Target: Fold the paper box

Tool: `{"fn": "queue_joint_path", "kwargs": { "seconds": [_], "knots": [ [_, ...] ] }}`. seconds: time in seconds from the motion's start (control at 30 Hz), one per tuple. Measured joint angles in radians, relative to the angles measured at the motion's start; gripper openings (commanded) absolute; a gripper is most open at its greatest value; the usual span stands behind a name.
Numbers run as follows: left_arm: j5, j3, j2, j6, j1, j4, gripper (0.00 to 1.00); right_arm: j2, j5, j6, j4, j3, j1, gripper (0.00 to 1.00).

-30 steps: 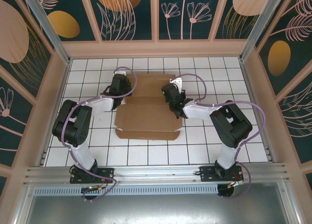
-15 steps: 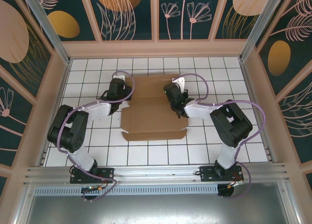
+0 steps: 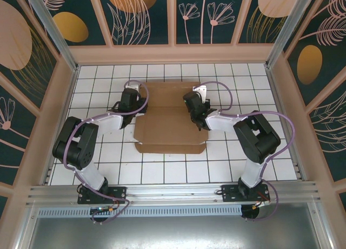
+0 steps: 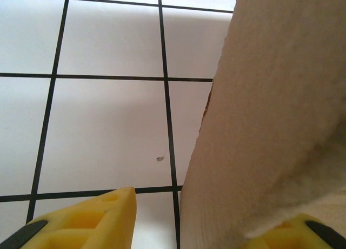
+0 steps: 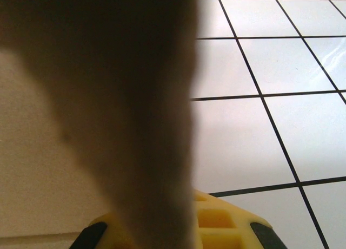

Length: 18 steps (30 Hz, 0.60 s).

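Over the last second the paper box [image 3: 170, 122] has slid a little toward the table's right edge. The left arm [image 3: 75, 146] has dropped its elbow toward the near left corner. The left fingers [image 4: 92, 222], pressed together then, now stand spread.

The box lies as a flat brown sheet in the middle of the table [image 3: 108, 168], midway between its left and right edges. One cardboard edge runs between the left fingers, against one finger and clear of the other. The right fingers [image 5: 227, 224] pinch a flap at the sheet's right side, as before.

The table is white tile with dark grid lines. It is walled by wood-framed panels [image 3: 140, 16] painted dark teal with orange and pink plants. A metal rail [image 3: 173, 194] runs along the near edge.
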Motion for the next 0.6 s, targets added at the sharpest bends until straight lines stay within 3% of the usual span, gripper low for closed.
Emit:
{"fn": "queue_joint_path", "kwargs": {
  "seconds": [0.1,0.27,0.4,0.6],
  "knots": [
    [0.008,0.01,0.023,-0.003,0.0,0.0,0.35,0.0,-0.003,0.0,0.0,0.0,0.0,0.0],
    [0.016,0.061,0.068,-0.006,-0.001,-0.003,0.12,0.0,-0.012,0.0,0.0,0.0,0.001,0.0],
    [-0.01,0.098,0.091,0.001,-0.002,-0.023,0.01,0.0,-0.015,0.0,0.008,0.0,0.006,0.0],
    [-0.103,0.126,0.102,-0.004,-0.022,-0.063,0.0,0.0,-0.009,0.0,0.007,0.001,0.024,0.0]
  ]
}}
